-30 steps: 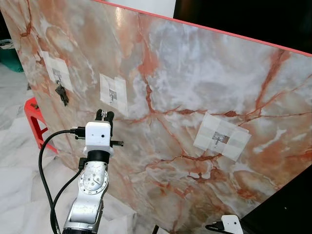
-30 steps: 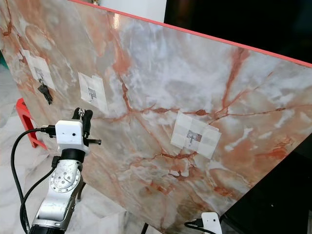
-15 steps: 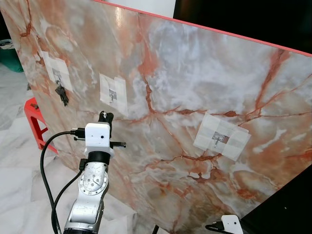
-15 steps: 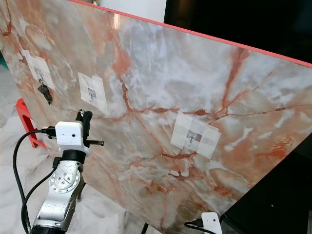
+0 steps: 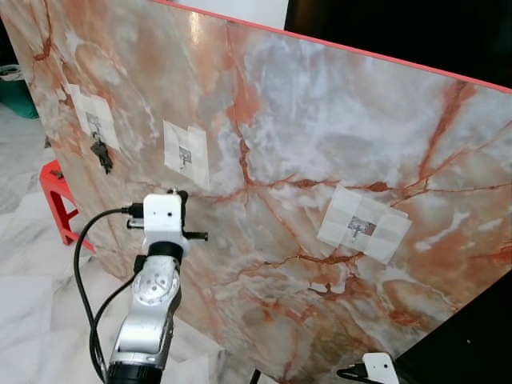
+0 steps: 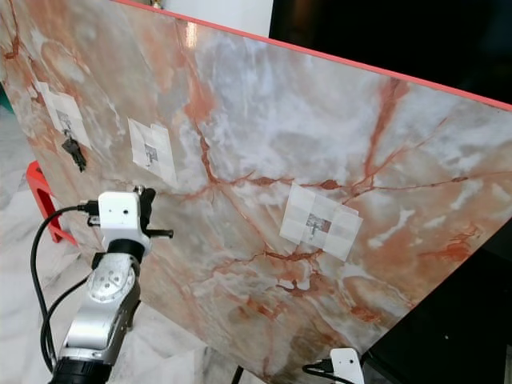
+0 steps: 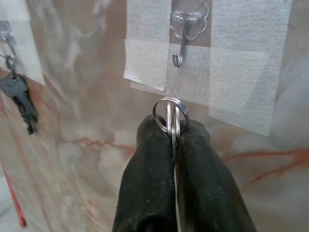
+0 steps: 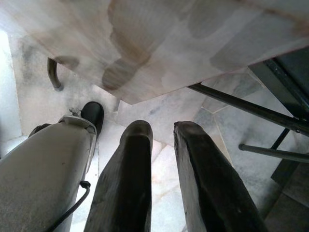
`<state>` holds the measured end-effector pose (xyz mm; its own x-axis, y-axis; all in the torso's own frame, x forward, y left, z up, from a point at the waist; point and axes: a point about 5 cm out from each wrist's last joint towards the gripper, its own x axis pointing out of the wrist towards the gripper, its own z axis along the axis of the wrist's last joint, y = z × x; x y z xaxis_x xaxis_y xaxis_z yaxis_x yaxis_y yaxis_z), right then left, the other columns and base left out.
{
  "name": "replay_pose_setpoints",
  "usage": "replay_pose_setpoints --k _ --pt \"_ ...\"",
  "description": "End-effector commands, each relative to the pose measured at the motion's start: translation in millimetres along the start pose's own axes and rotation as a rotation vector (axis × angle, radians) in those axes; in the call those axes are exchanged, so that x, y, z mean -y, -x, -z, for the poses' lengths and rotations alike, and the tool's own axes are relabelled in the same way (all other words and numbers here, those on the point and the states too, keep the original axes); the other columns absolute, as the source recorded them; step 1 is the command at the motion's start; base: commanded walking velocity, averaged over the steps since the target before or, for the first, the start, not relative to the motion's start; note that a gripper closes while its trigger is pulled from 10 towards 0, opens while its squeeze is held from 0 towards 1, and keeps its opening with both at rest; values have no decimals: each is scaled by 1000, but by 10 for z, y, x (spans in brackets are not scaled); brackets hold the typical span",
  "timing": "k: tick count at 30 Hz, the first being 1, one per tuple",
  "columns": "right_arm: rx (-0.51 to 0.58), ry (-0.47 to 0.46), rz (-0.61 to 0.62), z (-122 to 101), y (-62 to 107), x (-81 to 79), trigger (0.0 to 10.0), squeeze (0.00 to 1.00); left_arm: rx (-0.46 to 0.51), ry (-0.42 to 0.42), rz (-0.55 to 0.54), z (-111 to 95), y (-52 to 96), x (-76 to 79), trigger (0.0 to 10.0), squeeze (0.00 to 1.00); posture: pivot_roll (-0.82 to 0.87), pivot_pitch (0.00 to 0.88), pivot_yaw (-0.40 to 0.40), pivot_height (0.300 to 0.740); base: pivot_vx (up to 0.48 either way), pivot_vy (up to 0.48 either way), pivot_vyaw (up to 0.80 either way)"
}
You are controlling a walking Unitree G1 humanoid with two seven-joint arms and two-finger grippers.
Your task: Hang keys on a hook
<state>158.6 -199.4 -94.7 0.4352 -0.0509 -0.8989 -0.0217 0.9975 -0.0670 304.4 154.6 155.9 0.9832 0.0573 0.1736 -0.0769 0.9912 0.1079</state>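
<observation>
A marble-patterned board [image 5: 320, 144] leans before me with three clear hooks taped to it. A dark bunch of keys [image 5: 102, 155] hangs from the leftmost hook. The middle hook [image 5: 186, 157] is bare, and so is the right hook [image 5: 358, 228]. My left gripper [image 5: 178, 194] is raised just below the middle hook, shut on a silver key ring [image 7: 170, 116]. In the left wrist view the ring pokes out between the fingertips, a short gap under the hook [image 7: 180, 48]. My right gripper [image 8: 161, 130] hangs idle low at the board's foot, open with nothing in it.
A red stool [image 5: 54, 192] stands on the white marble floor to the left of the board. A green bin [image 5: 16, 92] sits further back on the left. Black metal bars [image 8: 241, 104] run under the board's lower edge.
My left arm has shifted slightly right and closer to the board below the middle hook, still holding the key ring. The right arm has not moved.
</observation>
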Motion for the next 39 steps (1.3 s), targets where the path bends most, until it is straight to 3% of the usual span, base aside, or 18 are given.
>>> replay_pose_setpoints --k 1,7,19,39 --pt "24 6 24 -76 4 83 10000 0 12 10 20 -111 -54 29 10000 0 116 0 -143 740 0 0 0" --pt "25 1 22 -82 3 79 10000 0 -56 17 -15 -140 -149 -2 10000 0 115 0 -144 740 0 0 0" --pt "29 -7 22 -93 2 72 10000 0 -83 -17 -35 -283 -299 -14 10000 0 111 0 -143 740 0 0 0" --pt "30 -12 26 -93 2 75 10000 0 -50 -114 15 -371 -314 72 10000 0 105 0 -142 740 0 0 0"
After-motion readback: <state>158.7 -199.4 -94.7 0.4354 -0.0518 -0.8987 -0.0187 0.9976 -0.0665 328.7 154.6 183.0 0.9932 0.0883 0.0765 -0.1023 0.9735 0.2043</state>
